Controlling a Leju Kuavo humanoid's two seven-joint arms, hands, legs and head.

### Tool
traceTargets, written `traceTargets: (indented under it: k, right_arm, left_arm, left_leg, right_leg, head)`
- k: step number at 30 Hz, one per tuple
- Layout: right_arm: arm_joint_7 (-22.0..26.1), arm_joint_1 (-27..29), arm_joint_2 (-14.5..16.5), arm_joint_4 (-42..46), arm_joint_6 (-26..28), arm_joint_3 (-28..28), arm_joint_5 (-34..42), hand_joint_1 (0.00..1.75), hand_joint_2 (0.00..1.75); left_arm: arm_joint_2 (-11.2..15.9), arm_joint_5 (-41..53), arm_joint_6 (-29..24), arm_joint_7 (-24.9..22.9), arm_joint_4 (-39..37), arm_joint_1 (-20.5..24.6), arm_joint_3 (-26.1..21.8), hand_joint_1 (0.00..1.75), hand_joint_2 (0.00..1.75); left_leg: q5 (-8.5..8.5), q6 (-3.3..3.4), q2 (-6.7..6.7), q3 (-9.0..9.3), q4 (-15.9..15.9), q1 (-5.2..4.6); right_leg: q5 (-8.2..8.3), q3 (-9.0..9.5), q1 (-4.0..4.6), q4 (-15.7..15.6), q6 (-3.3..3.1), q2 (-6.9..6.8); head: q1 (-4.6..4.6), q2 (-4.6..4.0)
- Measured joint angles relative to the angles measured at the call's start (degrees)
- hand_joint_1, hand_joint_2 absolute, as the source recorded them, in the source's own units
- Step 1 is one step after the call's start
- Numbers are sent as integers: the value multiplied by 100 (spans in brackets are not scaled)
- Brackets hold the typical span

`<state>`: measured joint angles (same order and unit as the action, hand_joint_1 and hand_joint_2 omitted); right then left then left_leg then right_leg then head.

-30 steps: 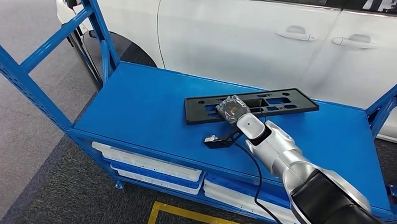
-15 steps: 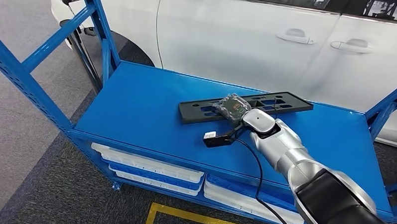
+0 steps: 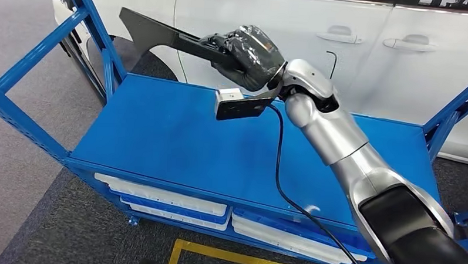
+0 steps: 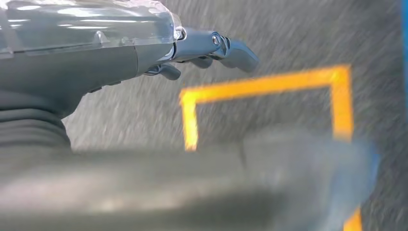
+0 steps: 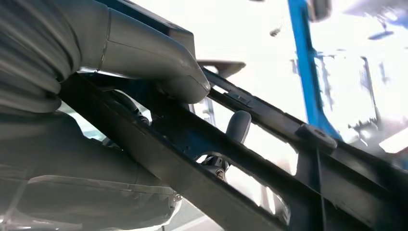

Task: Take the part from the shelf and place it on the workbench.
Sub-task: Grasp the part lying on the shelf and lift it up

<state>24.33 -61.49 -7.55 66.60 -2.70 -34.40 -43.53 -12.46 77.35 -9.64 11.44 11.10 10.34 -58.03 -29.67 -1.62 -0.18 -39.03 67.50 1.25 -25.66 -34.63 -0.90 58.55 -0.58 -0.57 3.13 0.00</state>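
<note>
One black part [image 3: 164, 33], long and flat with slots, is held in the right hand [image 3: 249, 55] above the far edge of the blue shelf [image 3: 161, 135], clear of its surface and tilted, its free end raised toward the far left corner. In the right wrist view the thumb [image 5: 159, 62] is pressed on one face of the part [image 5: 269, 159] and a finger [image 5: 238, 126] is hooked through a slot. A white car [image 3: 351, 60] stands just behind the shelf. Blue uprights [image 3: 97, 36] rise at the far left corner, near the part's free end. White trays [image 3: 165, 197] are seen on the lower level. A yellow floor marking [image 3: 227, 255] lies before the shelf. The left hand [image 4: 202, 45] hangs over the floor with nothing in it, fingers loosely curled and apart.
</note>
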Motion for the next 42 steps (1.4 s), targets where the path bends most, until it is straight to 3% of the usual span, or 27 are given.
traceTargets:
  k: [1, 2, 3, 4, 7, 9, 13, 15, 17, 18, 19, 21, 23, 24, 28, 30, 32, 33, 34, 35, 37, 39, 42]
  right_arm:
    - [55, -24, -89, 182, -200, 29, 400, 175, 175]
    - [127, -23, -186, 348, -438, 70, 868, 175, 175]
    - [201, -7, -289, 516, -680, 120, 1360, 175, 175]
    - [263, 9, -390, 672, -908, 174, 1809, 175, 175]
    - [410, 125, -648, 1021, -1597, 310, 3063, 175, 175]
    - [525, 362, -826, 1204, -2177, 352, 4035, 175, 175]
    - [784, 1128, -969, 1522, -2715, 353, 5060, 175, 175]
    - [994, 1562, -946, 1648, -2850, 319, 5135, 175, 175]
    - [1178, 2019, -917, 1715, -2997, 222, 5095, 175, 175]
    - [1247, 2236, -908, 1734, -3038, 162, 5070, 175, 175]
    - [1297, 2404, -892, 1753, -3068, 107, 5052, 175, 175]
    - [1372, 2592, -835, 1791, -3107, 23, 5051, 175, 175]
    - [1423, 2691, -737, 1814, -3132, -35, 5053, 175, 175]
    - [1446, 2741, -675, 1826, -3133, -56, 5052, 175, 175]
    - [1477, 2882, -491, 1911, -3132, -103, 5050, 175, 175]
    - [1475, 2916, -482, 1961, -3140, -116, 5056, 175, 175]
    - [1470, 2936, -482, 1983, -3157, -130, 5068, 175, 175]
    - [1466, 2942, -482, 1984, -3168, -134, 5076, 175, 175]
    - [1464, 2943, -482, 1984, -3178, -137, 5081, 175, 175]
    - [1461, 2942, -482, 1984, -3189, -140, 5086, 175, 175]
    - [1441, 2927, -482, 1984, -3199, -143, 5099, 175, 175]
    - [1374, 2913, -483, 1989, -3183, -142, 5135, 175, 175]
    - [1246, 2913, -484, 2014, -3136, -139, 5200, 175, 175]
  left_arm:
    - [-6, 7, -151, 137, 0, 2, 42, 0, 0]
    - [-10, -10, -244, 270, 0, 3, 72, 0, 0]
    - [-16, -29, -295, 393, 0, 3, 91, 0, 0]
    - [-24, -59, -314, 486, 0, 4, 102, 0, 44]
    - [-45, -203, -240, 611, 0, 8, 103, 0, 175]
    - [-56, -337, -115, 661, -1, 8, 92, 0, 175]
    - [-66, -544, 92, 768, 0, 1, 70, 0, 175]
    - [-68, -651, 175, 818, 0, 4, 47, 0, 175]
    - [-67, -742, 235, 854, 0, -14, -5, 0, 175]
    - [-67, -768, 253, 863, 0, -32, -33, 0, 175]
    - [-66, -793, 272, 866, 0, -51, -56, 0, 175]
    - [-64, -832, 322, 849, 0, -74, -90, 0, 175]
    - [-60, -863, 371, 814, 0, -79, -122, 0, 175]
    - [-56, -873, 387, 797, 0, -81, -140, 0, 175]
    - [-39, -939, 498, 782, 0, -74, -213, 0, 175]
    - [-38, -984, 589, 784, 0, -61, -235, 0, 175]
    - [-34, -1012, 599, 748, 0, -57, -260, 0, 175]
    - [-30, -1022, 578, 723, 0, -57, -273, 0, 175]
    - [-25, -1026, 550, 694, 0, -56, -288, 0, 175]
    - [-19, -1023, 523, 664, 0, -52, -303, 0, 175]
    - [-5, -996, 502, 617, 0, -39, -320, 0, 175]
    - [9, -963, 522, 593, 0, -28, -325, 0, 175]
    - [15, -945, 542, 580, -1, -35, -327, 0, 175]
  left_leg:
    - [-164, 0, 0, -181, 404, 0]
    - [-242, 5, 0, -319, 699, -1]
    - [-212, 19, 0, -378, 809, -3]
    - [-69, 43, -1, -333, 687, -6]
    - [477, 151, -36, 141, -365, -32]
    - [509, 194, -64, 322, -732, -56]
    - [513, 272, -74, 415, -897, -35]
    - [535, 315, -61, 460, -962, -13]
    - [532, 327, -51, 464, -967, -12]
    - [528, 326, -50, 465, -964, -12]
    - [520, 318, -48, 468, -958, -12]
    - [489, 282, -31, 489, -938, -7]
    - [447, 222, -7, 518, -913, -18]
    - [432, 188, 7, 533, -911, -28]
    - [362, 49, 69, 575, -890, -29]
    - [72, 13, 66, 404, -459, -17]
    - [-316, 3, 62, 69, 323, -17]
    - [-412, 3, 61, -55, 616, -18]
    - [-403, 12, 59, -92, 723, -19]
    - [-289, 32, 58, -17, 595, -22]
    - [72, 103, 46, 378, -175, -35]
    - [265, 156, 33, 677, -786, -57]
    - [326, 218, 37, 715, -919, -69]
  right_leg:
    - [-6, 4, 19, 3, -19, 1]
    - [-14, 13, 39, 6, -31, 3]
    - [-24, 26, 59, 9, -41, 6]
    - [-36, 44, 76, 11, -46, 14]
    - [-86, 114, 119, 16, -21, 40]
    - [-98, 124, 133, 14, 31, 47]
    - [-155, 133, 115, 29, 156, 45]
    - [-407, -72, 83, 471, 223, 50]
    - [-706, -468, 39, 1234, 278, 51]
    - [-745, -613, 12, 1483, 300, 50]
    - [-678, -667, -15, 1532, 318, 49]
    - [-286, -445, -56, 984, 340, 31]
    - [-7, -109, -52, 265, 314, -3]
    - [34, -18, -38, 71, 278, -7]
    - [47, 34, -18, -37, 92, 53]
    - [68, 49, -27, -63, 13, 54]
    - [71, 41, -2, -63, -31, 57]
    - [73, 39, 12, -61, -40, 63]
    - [74, 39, 25, -59, -44, 71]
    - [75, 43, 36, -55, -45, 79]
    - [75, 52, 54, -41, -38, 90]
    - [76, 39, 80, -17, -2, 94]
    - [116, 24, 85, -28, 96, 100]
  head:
    - [0, 0]
    - [0, 0]
    - [0, 0]
    - [0, 0]
    - [0, 0]
    - [1, 0]
    - [-1, 0]
    - [-1, 0]
    - [0, 0]
    - [0, 0]
    - [0, 0]
    - [0, 0]
    - [0, 0]
    - [0, 0]
    - [1, 0]
    - [0, 0]
    - [0, 0]
    - [0, 0]
    - [0, 0]
    - [0, 0]
    - [0, 0]
    - [0, 0]
    - [0, 0]
